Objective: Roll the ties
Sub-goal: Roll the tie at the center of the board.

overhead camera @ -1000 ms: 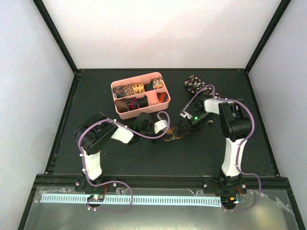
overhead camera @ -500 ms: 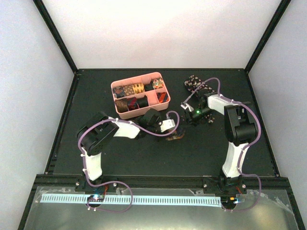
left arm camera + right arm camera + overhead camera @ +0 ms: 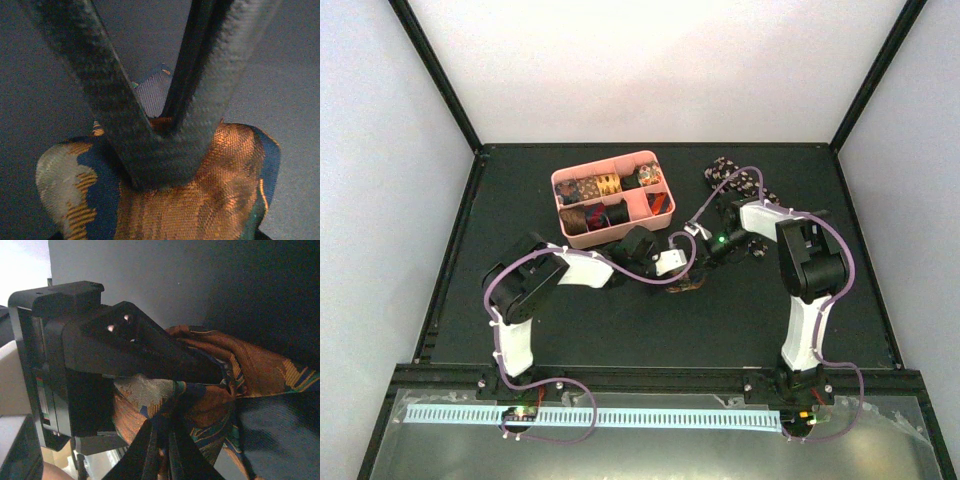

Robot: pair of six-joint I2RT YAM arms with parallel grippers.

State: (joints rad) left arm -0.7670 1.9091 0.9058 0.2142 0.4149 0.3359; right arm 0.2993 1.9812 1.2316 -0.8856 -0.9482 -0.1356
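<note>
The left gripper is seen with its two fingers brought together into a V, and the orange-and-blue tie is clamped at their tips. The same tie is also pinched by the right gripper, whose fingers are closed on a fold of the cloth just beside the left gripper. The tie is bunched near the middle of the table, to the near right of the pink tray, and a speckled tie is lying at the far right.

Black table — pink tray, speckled tie at back, patterned tie centre
</note>
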